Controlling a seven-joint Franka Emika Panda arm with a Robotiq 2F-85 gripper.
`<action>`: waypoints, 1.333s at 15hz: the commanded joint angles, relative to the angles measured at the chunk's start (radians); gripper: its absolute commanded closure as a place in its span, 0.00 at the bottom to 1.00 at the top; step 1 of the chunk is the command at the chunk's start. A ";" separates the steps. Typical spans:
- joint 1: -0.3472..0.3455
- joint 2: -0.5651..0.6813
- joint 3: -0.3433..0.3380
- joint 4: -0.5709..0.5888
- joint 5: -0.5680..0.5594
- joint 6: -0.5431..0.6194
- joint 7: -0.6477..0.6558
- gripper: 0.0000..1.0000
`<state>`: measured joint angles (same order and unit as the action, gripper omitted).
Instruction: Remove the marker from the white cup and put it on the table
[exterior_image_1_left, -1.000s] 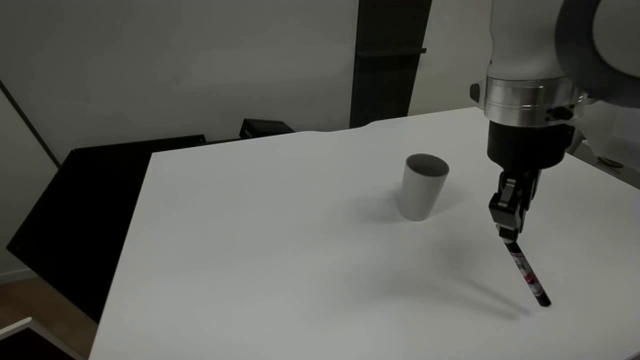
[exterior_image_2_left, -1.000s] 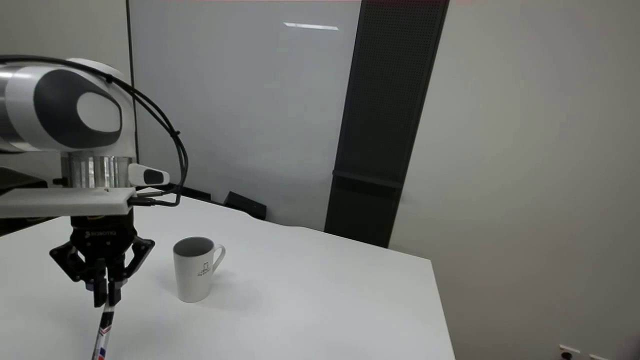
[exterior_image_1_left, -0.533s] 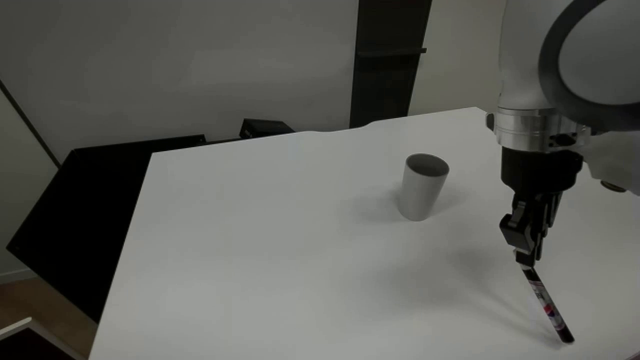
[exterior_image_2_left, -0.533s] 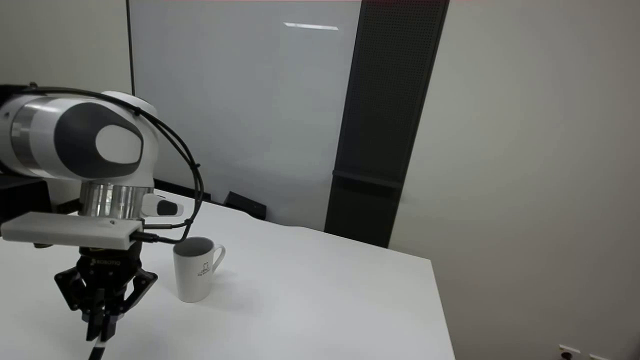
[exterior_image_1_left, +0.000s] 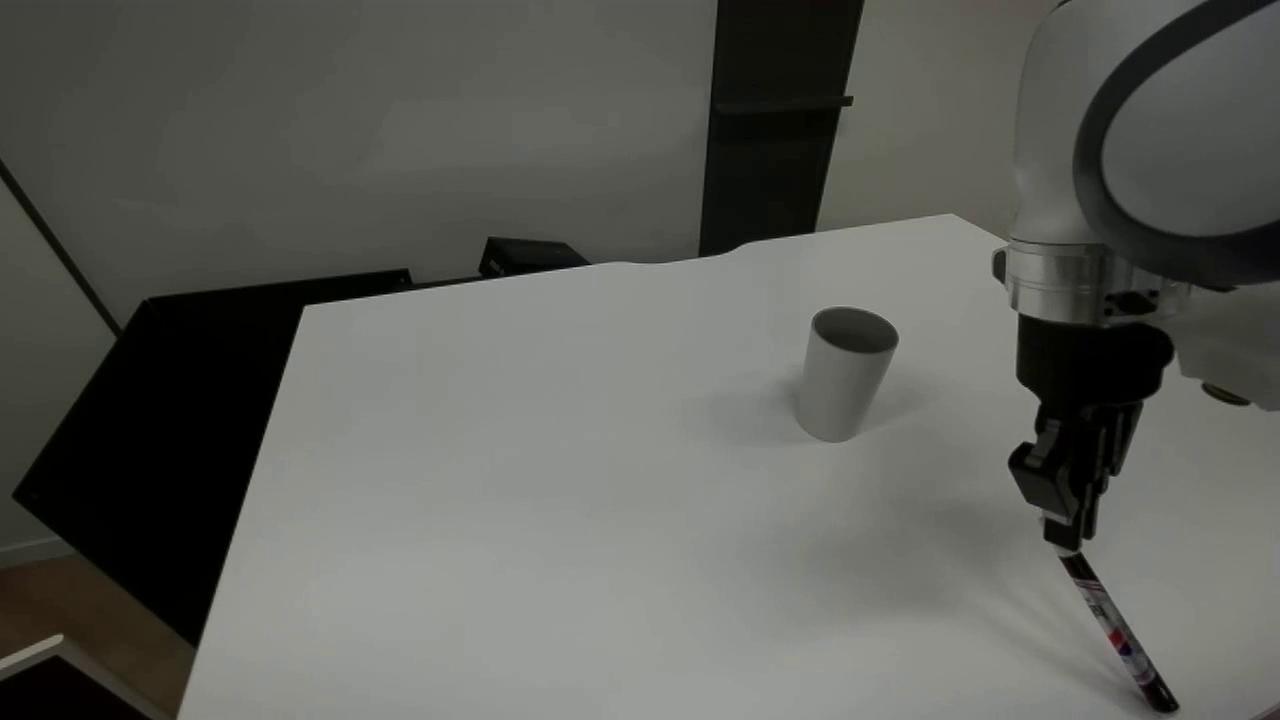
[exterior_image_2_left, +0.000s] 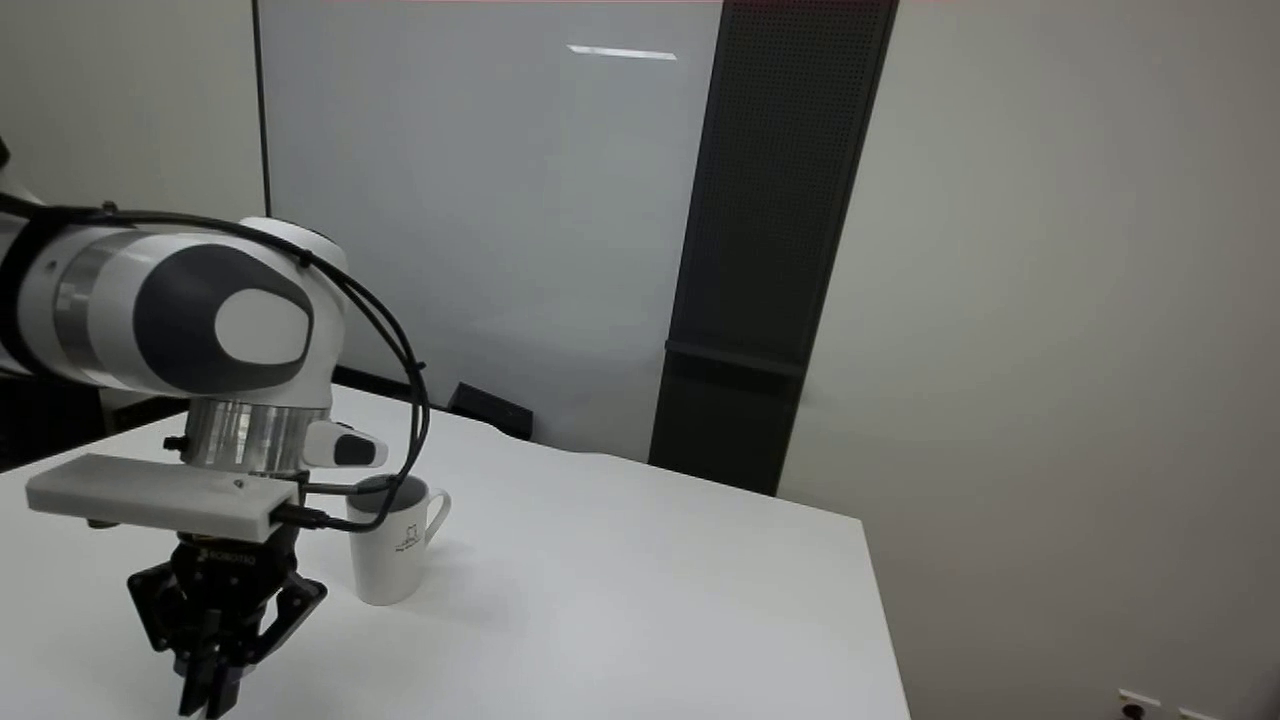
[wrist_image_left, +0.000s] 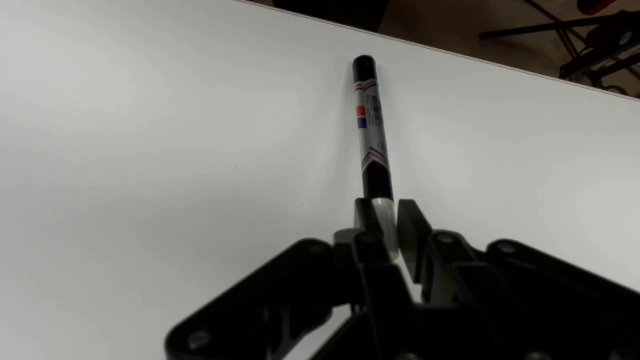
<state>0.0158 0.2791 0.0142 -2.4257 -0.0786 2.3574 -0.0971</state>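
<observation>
"What colours are on the marker (wrist_image_left: 373, 135)?"

"Black at one end, then a silvery-white barrel with red and blue blocks between chevron stripes, a black band, then whitish."

"And the cup (exterior_image_2_left: 388, 565)?"

"White outside, grey inside, with a small dark drawing on its side."

"The table (exterior_image_1_left: 480, 480)?"

"Plain white, and the gripper (wrist_image_left: 385, 212) black."

White cup (exterior_image_1_left: 843, 385): smooth, ceramic to my eye, faintly satin. Table (exterior_image_1_left: 520, 470), under the cup: smooth, matt. Marker (wrist_image_left: 371, 135), well apart from the cup: smooth, plastic-looking barrel. Gripper (wrist_image_left: 386, 215), apart from the cup: largely matt. Wrist collar (exterior_image_1_left: 1055, 283), higher than the cup: bright, polished metal. Tall panel (exterior_image_2_left: 780, 200), beyond the cup: matt, finely perforated.
</observation>
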 joint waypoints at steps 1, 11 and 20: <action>-0.013 0.026 -0.012 0.004 0.002 0.064 0.020 0.93; -0.011 0.126 -0.085 -0.035 -0.050 0.446 0.041 0.93; 0.058 0.147 -0.170 -0.054 -0.097 0.596 0.056 0.48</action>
<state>0.0381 0.4361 -0.1249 -2.4701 -0.1460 2.9308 -0.0915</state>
